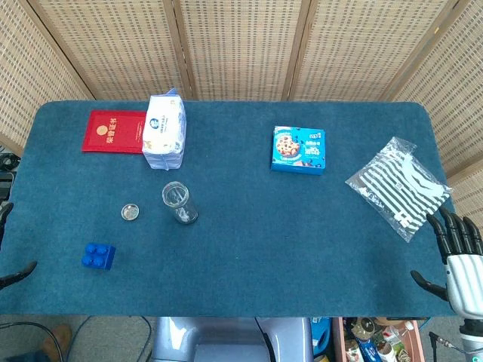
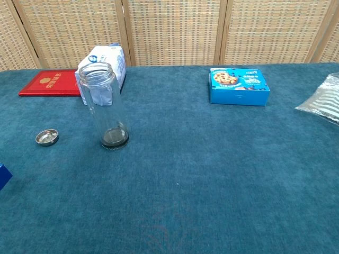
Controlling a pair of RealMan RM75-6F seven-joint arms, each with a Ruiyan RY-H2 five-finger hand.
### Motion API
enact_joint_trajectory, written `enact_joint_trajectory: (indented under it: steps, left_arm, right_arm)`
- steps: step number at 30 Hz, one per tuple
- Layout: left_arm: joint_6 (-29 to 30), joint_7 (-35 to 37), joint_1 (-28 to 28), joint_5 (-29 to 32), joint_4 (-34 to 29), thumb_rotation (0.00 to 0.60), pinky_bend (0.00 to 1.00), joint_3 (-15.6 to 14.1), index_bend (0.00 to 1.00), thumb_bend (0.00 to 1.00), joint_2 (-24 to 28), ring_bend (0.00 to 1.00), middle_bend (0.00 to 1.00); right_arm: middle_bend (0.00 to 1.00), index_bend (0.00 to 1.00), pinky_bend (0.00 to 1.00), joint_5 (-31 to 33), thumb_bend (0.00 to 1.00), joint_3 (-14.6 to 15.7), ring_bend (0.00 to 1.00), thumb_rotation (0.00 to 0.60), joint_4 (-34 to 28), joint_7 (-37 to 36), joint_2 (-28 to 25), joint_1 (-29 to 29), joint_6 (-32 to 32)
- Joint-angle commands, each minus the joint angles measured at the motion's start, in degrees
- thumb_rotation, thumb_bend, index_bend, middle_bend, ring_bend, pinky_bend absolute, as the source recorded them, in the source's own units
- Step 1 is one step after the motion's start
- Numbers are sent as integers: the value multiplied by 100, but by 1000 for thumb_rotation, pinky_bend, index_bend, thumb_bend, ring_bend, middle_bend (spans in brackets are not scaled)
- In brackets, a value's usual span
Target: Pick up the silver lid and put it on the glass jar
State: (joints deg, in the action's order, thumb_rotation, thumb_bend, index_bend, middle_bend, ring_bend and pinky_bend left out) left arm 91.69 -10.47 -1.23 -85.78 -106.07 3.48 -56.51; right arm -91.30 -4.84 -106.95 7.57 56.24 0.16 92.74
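Note:
The small round silver lid (image 1: 130, 212) (image 2: 46, 137) lies flat on the blue cloth, just left of the glass jar (image 1: 179, 202) (image 2: 104, 106). The jar stands upright with its mouth uncovered. My right hand (image 1: 456, 253) hovers off the table's right edge, fingers stretched out and apart, holding nothing. Of my left hand (image 1: 16, 274) only dark fingertips show at the left border of the head view, spread wide and holding nothing. Both hands are far from the lid and jar. The chest view shows neither hand.
A red booklet (image 1: 115, 131) and a white tissue pack (image 1: 164, 132) sit behind the jar. A blue block (image 1: 99, 256) lies front left. A blue biscuit box (image 1: 298, 149) is at centre back. A striped plastic bag (image 1: 400, 185) lies near the right hand.

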Motion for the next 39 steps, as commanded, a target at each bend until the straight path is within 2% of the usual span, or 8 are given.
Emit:
enact_joint_trajectory:
  steps: [1,9,10,15,17,22,34,39]
  left_arm:
    - [-6,-20,1,-11,1,600,0,-10,0,122,-4,0,0]
    - [-464,361,-243,18,174,600,0,15,25,122,9,0,0]
    - [-630,538,-354,56,270,600,0,60,51,122,-2,0,0]
    - [-1520,974,-1022,411,876,600,0,399,387,124,-244,0,0]
    - [-2079,880,-1443,704,1276,600,0,578,426,137,-526,0,0]
    - [-3415,361,-2322,1762,2108,600,0,847,468,194,-1327,0,0]
    - [-3957,338,-2796,2229,3003,600,0,835,510,361,-2161,0,0]
    - [-4016,244,-2903,2314,3162,600,0,803,510,367,-2335,0,0]
  right_arm:
    - [0,6,0,-5,0,-6,0,600,6,-40,-10,-8,26]
    - [0,6,0,-4,0,-13,0,600,-18,-178,-56,-27,68]
    - [0,6,0,11,0,-23,0,600,-19,-204,-64,-27,76]
    - [0,6,0,125,0,-52,0,600,15,-286,-76,0,5]
    - [0,6,0,216,0,-59,0,600,48,-307,-82,22,-74]
    - [0,6,0,413,0,-93,0,600,94,-394,-91,55,-192]
    - [0,6,0,555,0,-106,0,600,130,-359,-67,99,-309]
    - [0,6,0,571,0,-87,0,600,124,-320,-56,115,-361]
